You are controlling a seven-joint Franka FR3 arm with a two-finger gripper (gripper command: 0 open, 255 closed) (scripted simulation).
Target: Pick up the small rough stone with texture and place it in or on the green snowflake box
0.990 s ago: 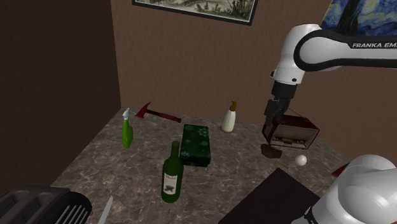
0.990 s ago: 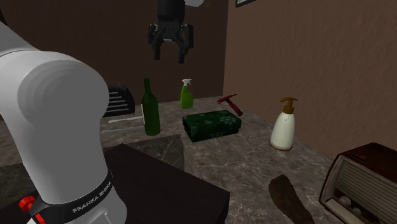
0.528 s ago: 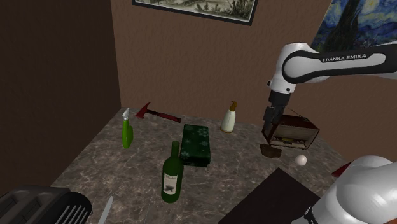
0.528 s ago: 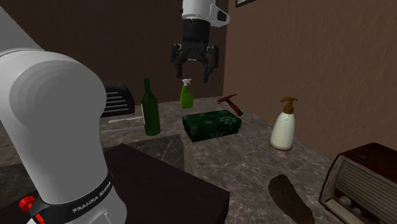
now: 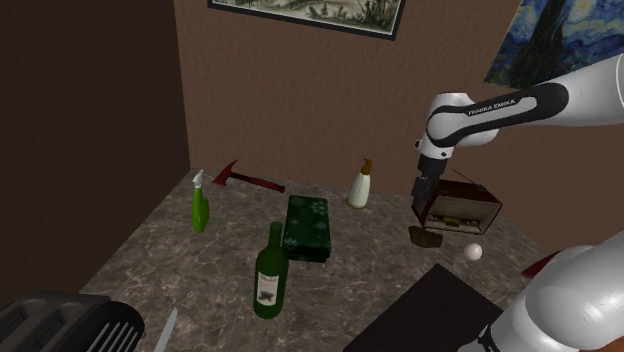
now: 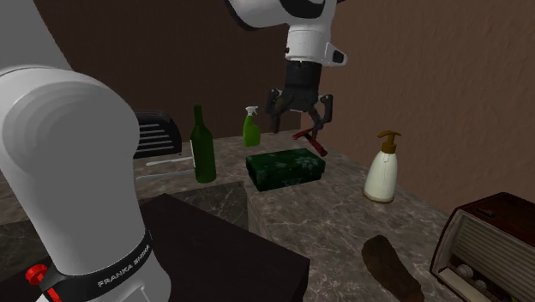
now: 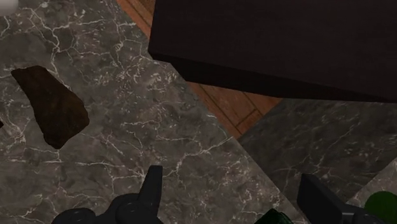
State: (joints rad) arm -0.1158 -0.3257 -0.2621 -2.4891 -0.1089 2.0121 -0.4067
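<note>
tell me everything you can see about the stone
The stone is a dark brown, rough-faced lump, longer than wide, with an irregular outline. It lies flat on the marbled counter, close beside the radio, a small white ball nearby. The open end effector is off to one side, not around it or touching it.

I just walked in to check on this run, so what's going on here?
The black two-finger gripper of the white arm hangs open and empty above the dark marbled table. The rough dark brown stone lies on the table beside the brown radio, off to one side of the fingers, not grasped. The dark green snowflake box sits apart near the table's middle with nothing on it, so the pick-up is not yet done.
</note>
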